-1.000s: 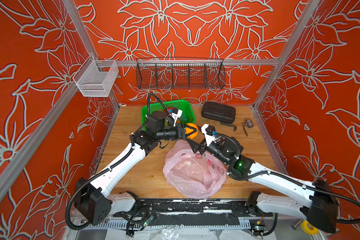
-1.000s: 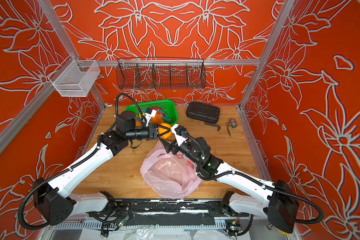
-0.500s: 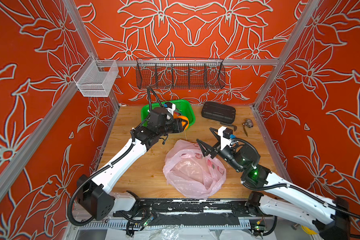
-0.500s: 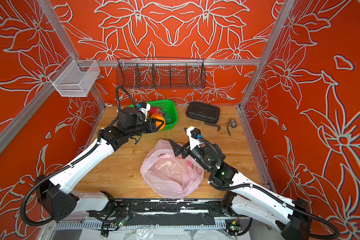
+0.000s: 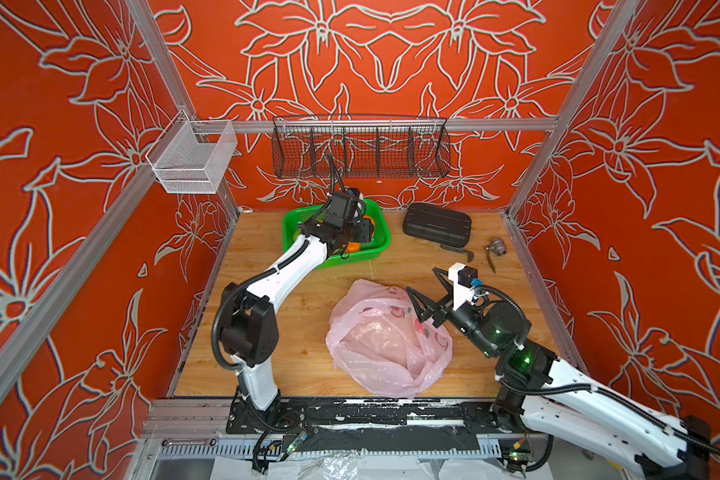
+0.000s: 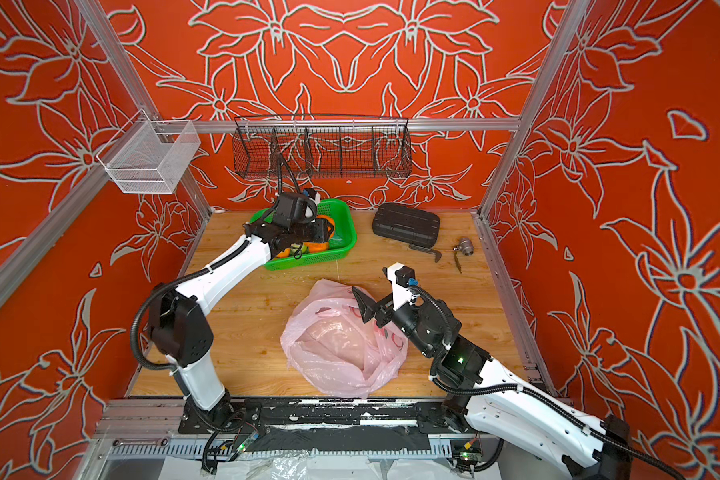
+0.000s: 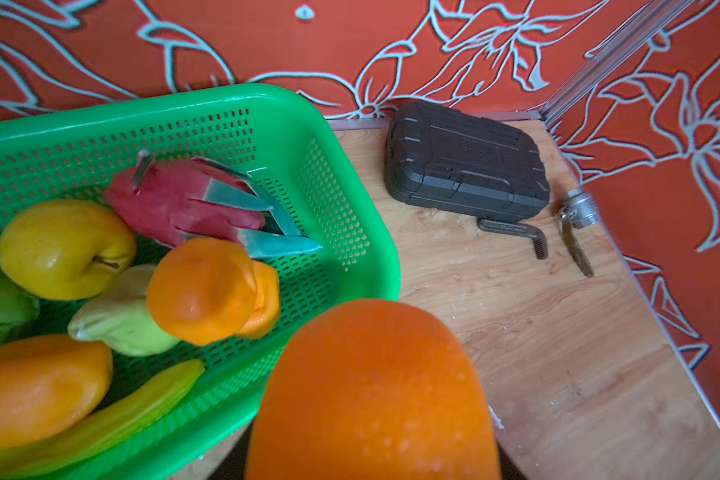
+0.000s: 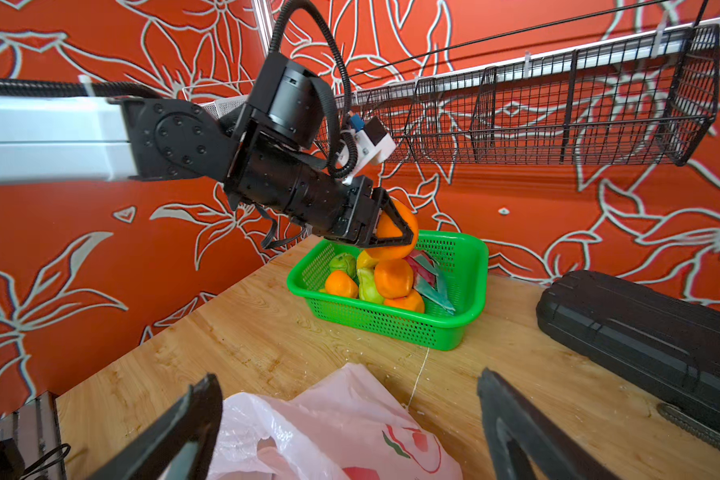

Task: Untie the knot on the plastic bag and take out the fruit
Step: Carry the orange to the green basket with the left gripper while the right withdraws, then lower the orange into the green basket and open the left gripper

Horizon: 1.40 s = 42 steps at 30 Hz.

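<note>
Looking through the right wrist camera, I see my left gripper (image 8: 398, 235) clamped on an orange (image 7: 371, 395), its jaws pressed against the sides. It holds the orange over the basket (image 5: 337, 262) at the back of the table (image 5: 300, 299). I can't tell whether the orange touches the heap under it. Other fruit (image 8: 375, 282) is piled in that basket: a dragon fruit (image 7: 184, 203) toward the far wall, a yellow round one (image 7: 63, 249), three more orange ones, a green pear-like one (image 7: 121, 320), and a banana (image 7: 113, 415) along the near rim. My right gripper (image 8: 350, 419) hangs with its jaws spread wide and nothing between them, just above the right edge of the bag (image 5: 387, 345); whether a fingertip brushes the plastic I can't say. In both top views the bag lies crumpled near the front middle of the table, well apart from the basket, its mouth loose and facing the right arm. A pale rounded shape shows through the plastic, too blurred to name. A black case (image 5: 437, 224) sits at the back, right of the basket.
</note>
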Motion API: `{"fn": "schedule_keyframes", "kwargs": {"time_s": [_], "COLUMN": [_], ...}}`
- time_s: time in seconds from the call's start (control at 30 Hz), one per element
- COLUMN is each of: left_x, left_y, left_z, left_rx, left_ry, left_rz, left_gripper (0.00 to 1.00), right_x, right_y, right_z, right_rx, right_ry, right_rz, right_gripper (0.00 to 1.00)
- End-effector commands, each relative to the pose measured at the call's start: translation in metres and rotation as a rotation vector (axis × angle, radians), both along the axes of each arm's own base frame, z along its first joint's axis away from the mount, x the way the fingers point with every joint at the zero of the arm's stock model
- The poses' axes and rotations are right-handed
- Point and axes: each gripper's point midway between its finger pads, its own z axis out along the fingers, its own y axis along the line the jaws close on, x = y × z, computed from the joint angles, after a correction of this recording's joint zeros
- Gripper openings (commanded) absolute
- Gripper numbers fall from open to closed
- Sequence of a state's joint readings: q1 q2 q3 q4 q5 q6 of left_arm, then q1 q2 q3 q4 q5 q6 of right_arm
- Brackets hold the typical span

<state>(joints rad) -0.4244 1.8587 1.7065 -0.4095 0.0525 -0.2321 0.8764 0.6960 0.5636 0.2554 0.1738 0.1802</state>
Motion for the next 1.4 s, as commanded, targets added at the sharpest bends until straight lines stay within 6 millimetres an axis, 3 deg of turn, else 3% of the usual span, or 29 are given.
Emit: {"fn": "schedule_keyframes", "kwargs": {"time_s": [0.0, 0.27, 0.63, 0.87, 1.0, 1.2, 1.37], "left_x": [0.012, 0.050, 0.084, 0.090, 0.090, 0.088, 0.081], "left_y": [0.002, -0.004, -0.006, -0.005, -0.005, -0.010, -0.012], "left_z": [-0.022, -0.068, -0.109, -0.132, -0.133, -0.116, -0.091], "left_rx": [0.102, 0.312, 0.568, 0.697, 0.745, 0.710, 0.659], "left_ry": [0.035, 0.055, 0.031, 0.030, 0.014, -0.004, -0.014], "left_rz": [-0.025, -0.018, -0.013, -0.031, -0.031, -0.023, -0.013], "left_gripper": [0.25, 0.24, 0.25, 0.39, 0.49, 0.71, 0.77], "right_x": [0.002, 0.000, -0.002, -0.002, -0.002, -0.001, -0.002], "right_y": [-0.008, -0.014, -0.019, -0.021, -0.019, -0.017, -0.019], "right_z": [-0.008, -0.012, -0.014, -0.014, -0.015, -0.011, -0.010], "right_rx": [-0.008, -0.004, -0.010, -0.015, -0.015, -0.016, -0.014], "right_ry": [0.033, 0.052, 0.056, 0.055, 0.057, 0.054, 0.054], "right_rz": [-0.033, -0.049, -0.061, -0.066, -0.062, -0.058, -0.060], "right_gripper": [0.97, 0.97, 0.97, 0.97, 0.97, 0.97, 0.97]}}
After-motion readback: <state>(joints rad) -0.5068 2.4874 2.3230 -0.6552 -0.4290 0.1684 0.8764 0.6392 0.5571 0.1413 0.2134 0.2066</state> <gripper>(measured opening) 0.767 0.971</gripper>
